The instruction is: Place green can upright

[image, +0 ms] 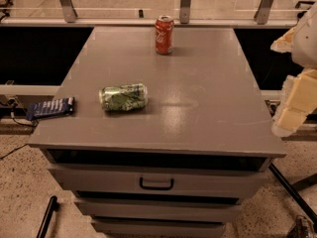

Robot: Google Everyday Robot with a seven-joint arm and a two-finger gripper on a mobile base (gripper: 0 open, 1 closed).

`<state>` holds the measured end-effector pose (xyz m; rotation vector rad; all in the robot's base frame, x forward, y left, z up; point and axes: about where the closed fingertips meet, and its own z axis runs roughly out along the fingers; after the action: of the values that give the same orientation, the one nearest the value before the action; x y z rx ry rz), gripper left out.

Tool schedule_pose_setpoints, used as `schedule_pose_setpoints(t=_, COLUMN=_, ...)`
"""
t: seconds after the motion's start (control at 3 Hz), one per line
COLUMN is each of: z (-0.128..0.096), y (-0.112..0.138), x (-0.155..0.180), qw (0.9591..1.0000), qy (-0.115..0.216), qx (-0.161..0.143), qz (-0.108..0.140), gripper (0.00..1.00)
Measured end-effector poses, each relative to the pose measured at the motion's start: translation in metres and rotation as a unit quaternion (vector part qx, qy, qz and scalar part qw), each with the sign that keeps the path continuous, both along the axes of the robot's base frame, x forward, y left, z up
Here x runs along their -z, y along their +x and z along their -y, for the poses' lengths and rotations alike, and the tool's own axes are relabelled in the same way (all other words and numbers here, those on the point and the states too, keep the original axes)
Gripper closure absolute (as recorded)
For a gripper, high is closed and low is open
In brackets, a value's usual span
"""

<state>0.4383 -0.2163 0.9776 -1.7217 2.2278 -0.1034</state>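
Note:
The green can point(123, 97) lies on its side on the grey cabinet top point(198, 98), left of the middle, its long axis running left to right. Its label is mottled green and white and its ends are silver. A red cola can point(164, 34) stands upright near the far edge. My gripper point(296, 105) shows as pale blocky parts at the right edge of the view, beyond the right side of the cabinet top and well away from the green can. Nothing shows in it.
A dark blue packet point(51, 107) lies at the left edge of the cabinet top. The cabinet has drawers below, one with a dark handle point(156, 184). Metal railing posts point(185, 3) stand behind the far edge. Speckled floor surrounds the cabinet.

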Motion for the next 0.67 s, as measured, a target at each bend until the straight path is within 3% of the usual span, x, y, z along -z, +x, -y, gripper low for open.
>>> schedule_pose_setpoints(t=0.33, z=0.000, y=0.000, x=0.000, qw=1.0000, qy=0.000, qx=0.000, qz=0.000, gripper=0.00)
schedule_pose_setpoints(t=0.67, z=-0.044, y=0.013, x=-0.002, qw=0.9976, qy=-0.026, qx=-0.064, qz=-0.006, gripper=0.00)
